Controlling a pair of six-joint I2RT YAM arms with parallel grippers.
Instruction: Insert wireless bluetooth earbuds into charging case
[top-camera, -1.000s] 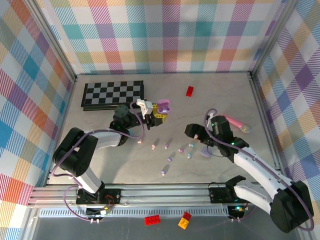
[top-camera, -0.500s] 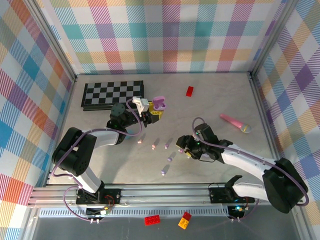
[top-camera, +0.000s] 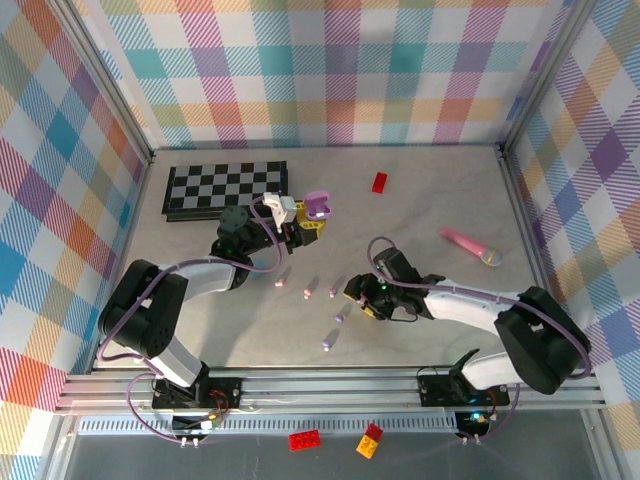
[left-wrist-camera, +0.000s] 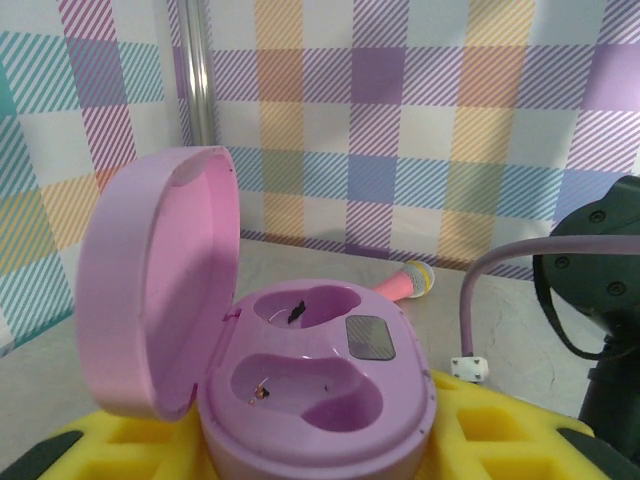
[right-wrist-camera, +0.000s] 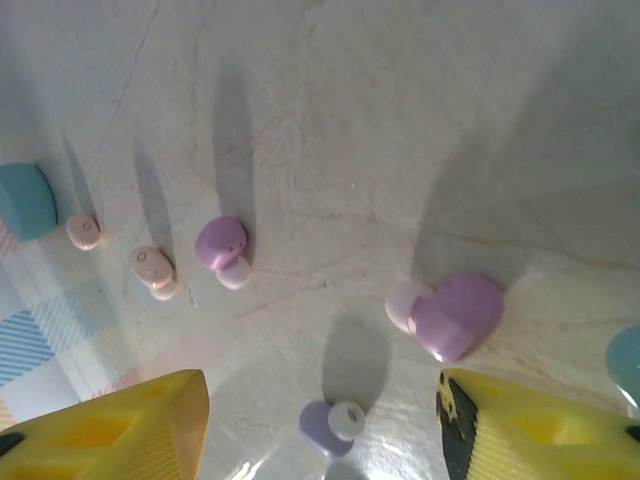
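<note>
My left gripper (top-camera: 308, 222) is shut on a purple charging case (top-camera: 318, 206) and holds it off the table. In the left wrist view the case (left-wrist-camera: 320, 390) sits between yellow fingers (left-wrist-camera: 500, 435), its lid (left-wrist-camera: 155, 280) swung open and both wells empty. My right gripper (top-camera: 358, 300) hangs low over the earbuds, open. Its wrist view shows a lavender earbud (right-wrist-camera: 335, 425) on the table between the yellow fingers (right-wrist-camera: 120, 425), untouched. A purple earbud (right-wrist-camera: 455, 312), another purple one (right-wrist-camera: 222, 247) and two pink ones (right-wrist-camera: 150, 266) lie beyond. More earbuds (top-camera: 308, 290) lie in a loose row mid-table.
A folded chessboard (top-camera: 226, 188) lies at the back left, a red brick (top-camera: 379, 182) at the back middle and a pink toy microphone (top-camera: 468, 245) to the right. Red (top-camera: 305, 439) and yellow (top-camera: 369, 440) bricks lie below the front rail.
My right gripper has swung left and down over the earbud cluster. The left gripper drew the case slightly back and left, then held still.
</note>
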